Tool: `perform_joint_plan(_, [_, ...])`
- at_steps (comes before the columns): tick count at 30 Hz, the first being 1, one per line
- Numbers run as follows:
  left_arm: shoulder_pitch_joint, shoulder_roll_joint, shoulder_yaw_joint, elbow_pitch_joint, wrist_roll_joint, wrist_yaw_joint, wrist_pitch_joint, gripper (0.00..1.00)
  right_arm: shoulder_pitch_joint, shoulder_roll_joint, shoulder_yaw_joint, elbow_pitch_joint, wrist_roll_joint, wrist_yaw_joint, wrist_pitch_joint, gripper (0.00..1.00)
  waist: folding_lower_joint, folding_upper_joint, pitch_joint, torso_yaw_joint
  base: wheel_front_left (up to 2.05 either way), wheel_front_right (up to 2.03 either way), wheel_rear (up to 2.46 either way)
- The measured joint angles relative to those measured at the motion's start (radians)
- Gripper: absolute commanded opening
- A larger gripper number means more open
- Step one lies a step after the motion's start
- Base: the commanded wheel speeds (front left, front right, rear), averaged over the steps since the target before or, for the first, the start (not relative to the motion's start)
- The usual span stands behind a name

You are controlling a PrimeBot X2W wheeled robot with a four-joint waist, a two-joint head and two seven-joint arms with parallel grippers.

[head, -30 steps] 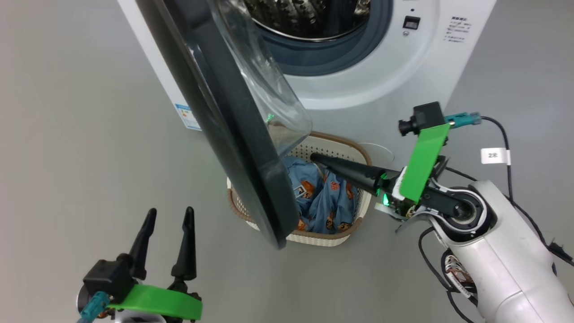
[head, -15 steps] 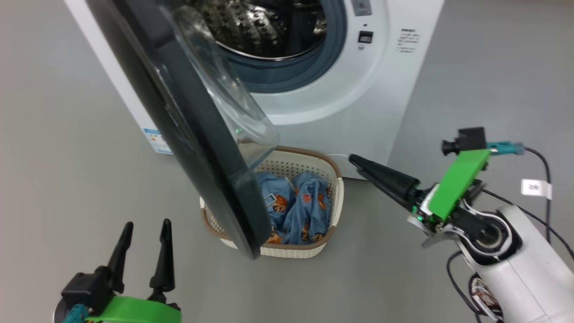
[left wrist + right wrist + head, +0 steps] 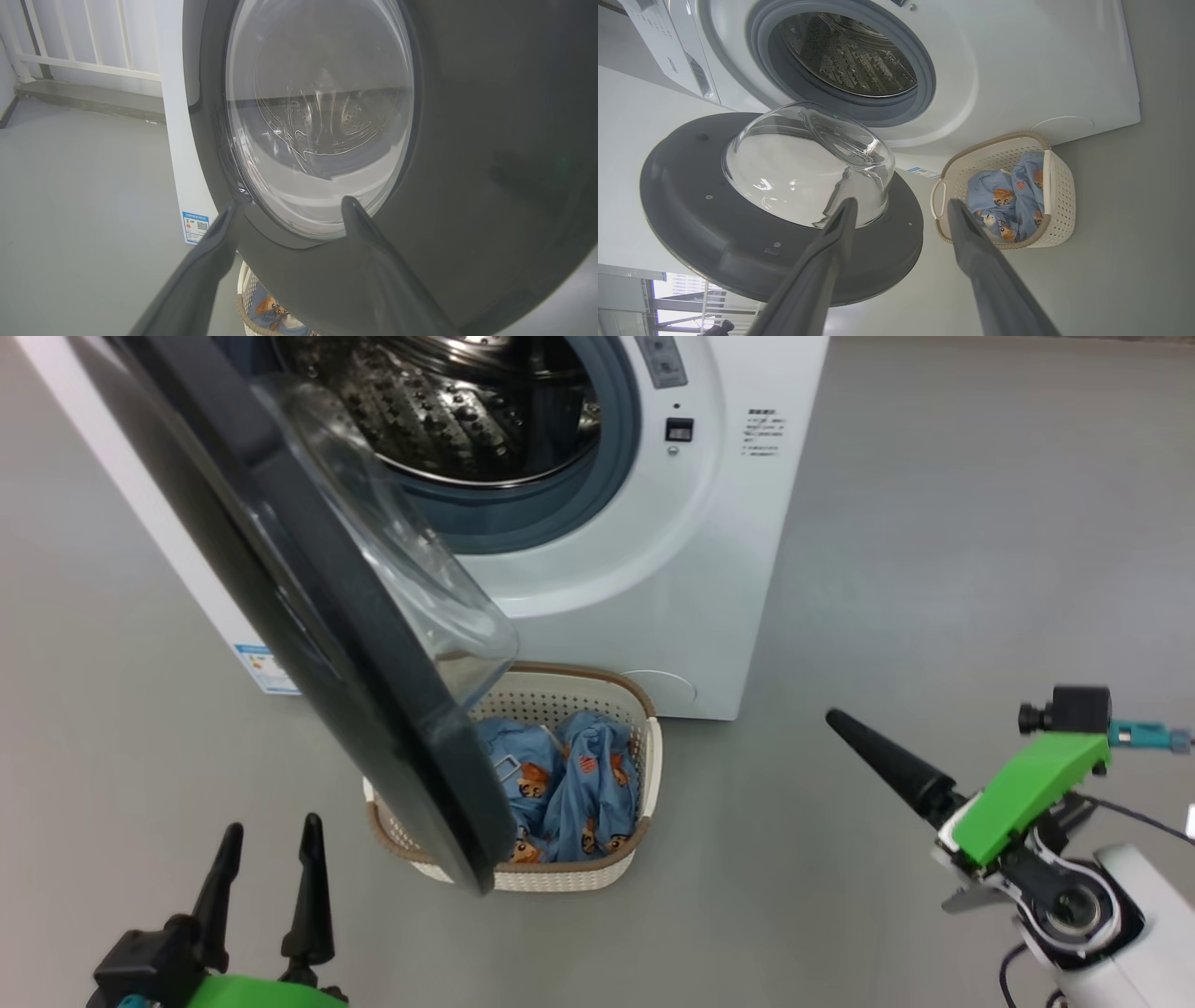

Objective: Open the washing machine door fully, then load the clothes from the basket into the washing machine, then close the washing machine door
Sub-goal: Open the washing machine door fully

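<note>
Well, left gripper [image 3: 272, 828]: fingers spread apart with nothing between them; its body is cut off by the head view's bottom edge.
Left gripper's surroundings: it sits low and left of the washing machine door [image 3: 308, 616], apart from its lower edge; in the left wrist view the tips overlap the door's outer face, and contact cannot be judged there.
Right gripper [image 3: 901, 201]: fingers parted and empty in the right wrist view; in the head view it is edge-on, reading as one dark finger, well right of the basket [image 3: 651, 756].
Door: swung partly open, standing over the basket's left part; its top runs out of the head view.
Glass window [image 3: 411, 588]: bulges toward the machine; the drum seen through it in the left wrist view is warped.
Basket: on the floor against the washing machine [image 3: 709, 569]; its left side is hidden behind the door.
Clothes [image 3: 569, 784]: bunched inside the basket, partly covered by the door's edge.
Drum [image 3: 439, 411]: open to view, upper part cut off.
Printed text [image 3: 764, 429]: too small to read.
</note>
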Motion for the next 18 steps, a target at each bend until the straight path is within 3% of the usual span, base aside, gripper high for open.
perform_joint_plan(9, [0.021, 0.009, 0.019, -0.005, 0.000, 0.000, 0.000, 1.00, 0.064, -0.059, 0.066, -0.002, -0.035, 0.000, -0.159, 1.00, 0.0000, 0.0000, -0.003, -0.039, 0.00, 0.00, 0.00])
perform_joint_plan(18, [0.035, 0.018, 0.027, -0.012, 0.008, 0.000, 0.000, 1.00, 0.105, -0.124, 0.177, 0.001, -0.119, 0.000, -0.385, 1.00, 0.0000, 0.0000, -0.006, -0.056, 0.00, 0.00, 0.00])
